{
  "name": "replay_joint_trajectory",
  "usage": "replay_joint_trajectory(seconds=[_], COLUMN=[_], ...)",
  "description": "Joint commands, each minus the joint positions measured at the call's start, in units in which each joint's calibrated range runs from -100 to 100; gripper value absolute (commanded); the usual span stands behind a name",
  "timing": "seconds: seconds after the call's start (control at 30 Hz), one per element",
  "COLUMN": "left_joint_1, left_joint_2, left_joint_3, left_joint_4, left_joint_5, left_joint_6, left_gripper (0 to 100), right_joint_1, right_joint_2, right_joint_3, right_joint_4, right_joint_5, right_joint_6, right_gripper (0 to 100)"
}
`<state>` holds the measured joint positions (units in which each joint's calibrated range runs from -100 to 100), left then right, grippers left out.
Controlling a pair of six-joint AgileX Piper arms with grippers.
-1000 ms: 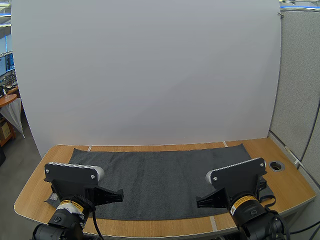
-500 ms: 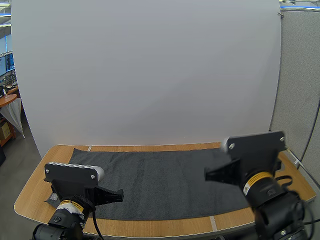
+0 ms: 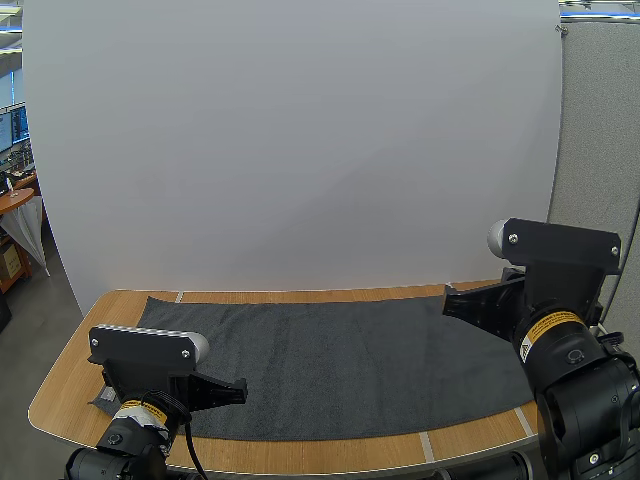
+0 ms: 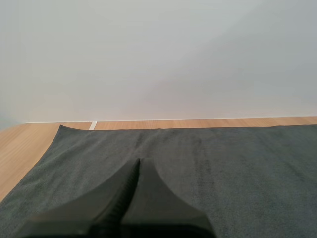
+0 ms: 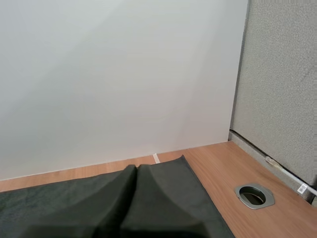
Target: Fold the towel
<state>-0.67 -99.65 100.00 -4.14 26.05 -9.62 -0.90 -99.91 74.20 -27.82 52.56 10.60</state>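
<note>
grey towel lies flat, soft and limp

dark grey terry towel (image 3: 340,365) is spread unfolded along the wooden table (image 3: 60,395), covering most of it. it looks light, soft and floppy, likely to sag rather than hold shape, so pinching corners seems best, such as the far right corner (image 5: 181,159) near the cable grommet (image 5: 254,195). left gripper (image 4: 140,164) hovers over the towel's left part, fingers pressed together; right gripper (image 5: 136,169), above the right end, is likewise closed on nothing.

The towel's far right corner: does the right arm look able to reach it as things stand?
Probably yes. The right claw, shut, hovers over the towel close to that corner, and nothing lies between them.
</note>
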Motion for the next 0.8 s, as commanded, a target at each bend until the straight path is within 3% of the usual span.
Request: replay_joint_trajectory(seconds=[0.0, 0.17, 0.77], left_joint_1=[-0.25, -0.25, -0.25], left_joint_2=[-0.3, -0.3, -0.3], left_joint_3=[0.0, 0.0, 0.0], left_joint_4=[-0.2, -0.2, -0.2], left_joint_5=[-1.4, -1.4, -1.4], left_joint_6=[-0.3, -0.3, -0.3], left_gripper=[0, 0, 0], right_joint_1=[-0.2, -0.2, -0.2], right_joint_2=[-0.1, -0.1, -0.1], right_joint_3=[-0.4, -0.4, -0.4], right_joint_4=[-2.0, -0.7, 2.6], right_joint_5=[0.1, 0.6, 6.2], right_joint_6=[0.2, 3.8, 3.9], right_gripper=[0, 0, 0])
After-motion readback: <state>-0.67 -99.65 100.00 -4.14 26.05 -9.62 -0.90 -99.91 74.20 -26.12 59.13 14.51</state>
